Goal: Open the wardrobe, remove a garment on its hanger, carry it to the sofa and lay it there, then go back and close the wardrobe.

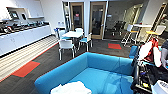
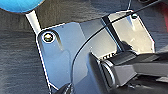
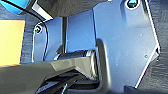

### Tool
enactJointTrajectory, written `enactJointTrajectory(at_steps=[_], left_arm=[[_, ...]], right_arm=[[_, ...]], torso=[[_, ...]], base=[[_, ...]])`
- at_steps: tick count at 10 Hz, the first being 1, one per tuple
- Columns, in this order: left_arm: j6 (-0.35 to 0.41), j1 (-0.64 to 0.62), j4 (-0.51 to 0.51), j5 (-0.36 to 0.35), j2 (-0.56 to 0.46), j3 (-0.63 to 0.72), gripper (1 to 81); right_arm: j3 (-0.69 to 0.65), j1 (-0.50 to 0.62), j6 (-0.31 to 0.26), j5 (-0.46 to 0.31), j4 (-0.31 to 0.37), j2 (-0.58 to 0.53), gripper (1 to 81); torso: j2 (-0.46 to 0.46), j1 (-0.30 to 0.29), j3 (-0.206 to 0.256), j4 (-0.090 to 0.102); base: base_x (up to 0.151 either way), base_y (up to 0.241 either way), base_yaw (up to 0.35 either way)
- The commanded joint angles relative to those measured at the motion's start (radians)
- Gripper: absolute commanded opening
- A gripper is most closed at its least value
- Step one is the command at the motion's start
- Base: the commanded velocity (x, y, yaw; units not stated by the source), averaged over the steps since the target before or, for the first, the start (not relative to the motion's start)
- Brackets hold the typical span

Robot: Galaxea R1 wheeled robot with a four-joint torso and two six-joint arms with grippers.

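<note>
The bright blue sofa (image 1: 100,75) lies right below me in the head view, its curved back toward the room. The white garment (image 1: 71,88) rests as a limp heap on the seat's near left end. I cannot make out the hanger within the cloth. A blue edge of the sofa (image 2: 20,5) and one thin pale leg over dark carpet appear in the left wrist view. The right wrist view catches another blue edge of the sofa (image 3: 15,5).
Beyond the sofa stand a white table with white chairs (image 1: 72,34), and a long white counter (image 1: 22,35) runs along the left wall. Orange carpet patches (image 1: 26,68) mark the dark floor. A person with a control rig (image 1: 163,56) is at the right edge.
</note>
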Motion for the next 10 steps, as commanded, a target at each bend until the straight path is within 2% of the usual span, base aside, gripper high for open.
enactJointTrajectory(at_steps=[1,7,10], left_arm=[[0.004,-0.034,0.026,0.043,-0.008,-0.004,81.1],[0.004,-0.030,0.033,0.043,-0.004,-0.003,81.1],[0.004,-0.027,0.036,0.043,-0.003,0.000,81.1]], right_arm=[[0.001,0.022,-0.001,-0.050,0.006,0.005,81.1],[0.001,0.024,-0.003,-0.050,0.006,0.005,81.1],[0.001,0.024,-0.003,-0.050,0.004,0.007,81.1]], torso=[[0.000,0.001,0.000,0.000],[0.000,0.001,0.000,0.000],[0.001,0.002,0.000,0.000]], base=[[0.000,0.000,0.000],[0.000,0.000,0.000],[-0.067,0.000,0.000]])
